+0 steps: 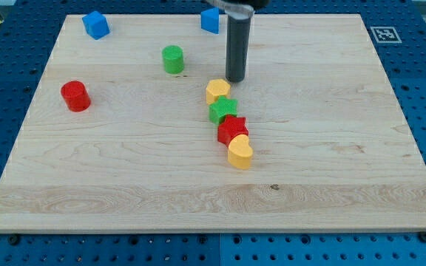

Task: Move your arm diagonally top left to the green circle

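Just above yellow block (pixel 217 91), my tip (pixel 235 80), green circle (pixel 172 59) to its left

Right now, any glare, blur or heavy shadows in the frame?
Camera view: lighting even, no glare on the wooden board; shadows soft and short, as under the green cylinder and my tip. Blocks sharp; the rod's upper end is cut off at the view's top.

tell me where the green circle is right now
The green circle stands in the board's upper half, left of centre in the view, left of my tip and down-right of the blue block.
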